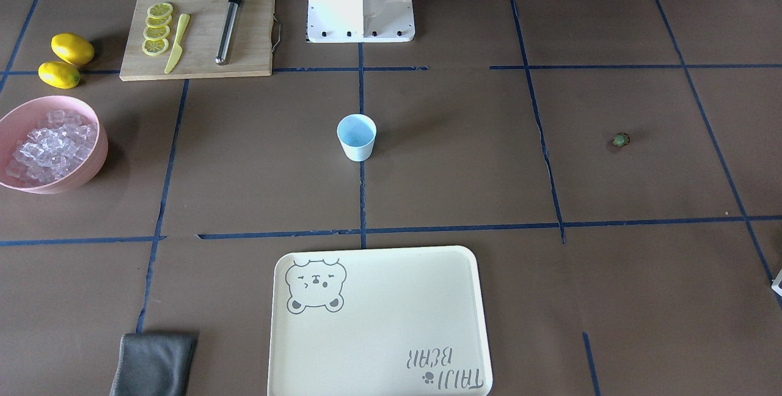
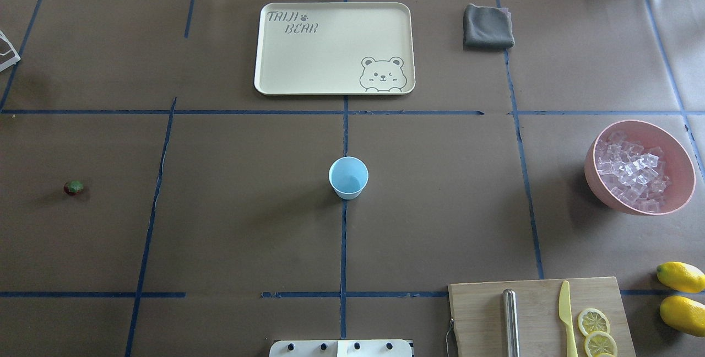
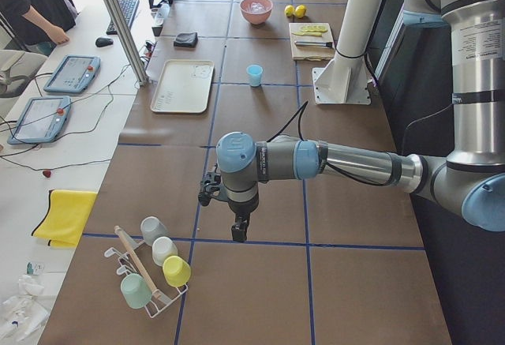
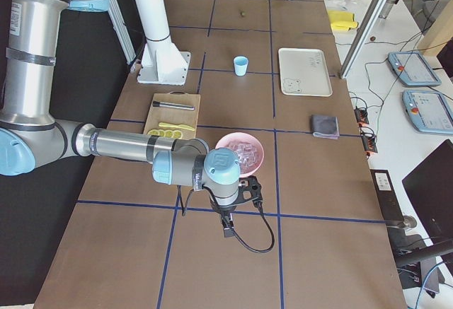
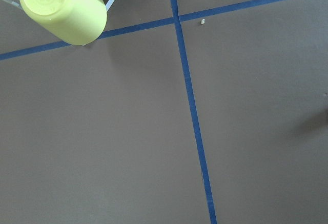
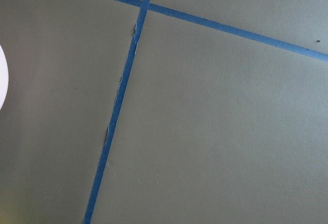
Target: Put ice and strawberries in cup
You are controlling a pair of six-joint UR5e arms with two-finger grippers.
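Dark left jaws: hang tips-down from the left arm [image 3: 355, 163] over the brown counter [image 1: 464, 157], near a rack of spare cups [image 3: 154, 270]. They show only from the table end, so I cannot tell whether they are open or closed. Nothing visibly held.
Dark right jaws: hang tips-down from the right arm [image 4: 120, 144], near the pink bowl [image 4: 260, 155]. I cannot tell their state either. The wrist camera shows only paper, blue tape and the bowl's pale rim.
Reason for pose (judged): each arm stands at its own outer end, on the side of one ingredient, the left by the berry's half and the right by the ice. Nothing has been picked, so the task reads as not yet begun.
Cup [image 1: 356, 137]: pale blue tumbler, upright with its mouth up, at the counter's centre on a tape line and well apart from both arms. No cube or berry inside.
Ice [image 1: 52, 145]: clear cubes heaped in the pink bowl on the right arm's side, well apart from the cup.
Strawberry [image 1: 621, 139]: one dark red berry with a green cap, loose on the counter on the left arm's side, well apart from the cup.
Tray [image 1: 397, 298]: cream with a bear print, across the cup from the robot.
Board [image 1: 250, 35]: wood, carrying lemon slices [image 1: 157, 29], a yellow knife [image 1: 177, 43] and a metal rod [image 1: 228, 27]. Two whole lemons [image 1: 72, 48] lie beside it.
Cloth [image 1: 156, 362]: grey, folded, near the tray.
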